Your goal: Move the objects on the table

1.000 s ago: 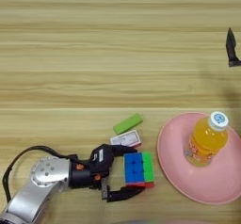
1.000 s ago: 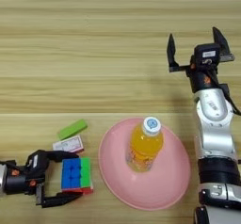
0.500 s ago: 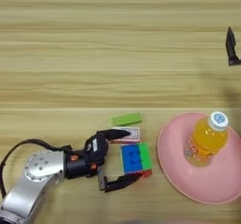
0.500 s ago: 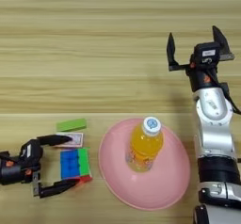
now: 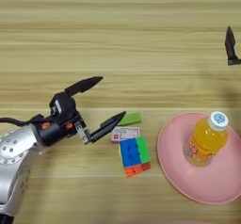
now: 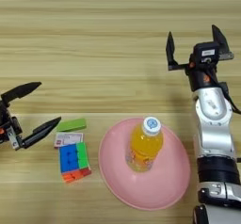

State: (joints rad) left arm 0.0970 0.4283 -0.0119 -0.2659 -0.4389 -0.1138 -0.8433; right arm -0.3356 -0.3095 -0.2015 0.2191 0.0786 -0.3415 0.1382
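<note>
— What sits on the table (image 5: 117, 39)?
— A pink plate (image 6: 176, 180) holding the upright orange bottle (image 6: 145, 145). Left of the plate lies the puzzle cube (image 5: 133, 156), with the red-and-white packet (image 5: 125, 134) and green block (image 5: 130, 119) just beyond it.
— The grippers?
— Left gripper (image 5: 100, 103), jaws wide, left of the plate near the block. Right gripper (image 6: 193, 44), jaws wide, beyond the plate.

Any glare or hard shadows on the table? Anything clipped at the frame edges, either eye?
Right eye view: no glare patch on the table, right hand whole, left hand cut by the left edge. Left eye view: left hand whole, only one finger of the right hand shows at the right edge, pink plate runs to that edge; no hard shadows.
</note>
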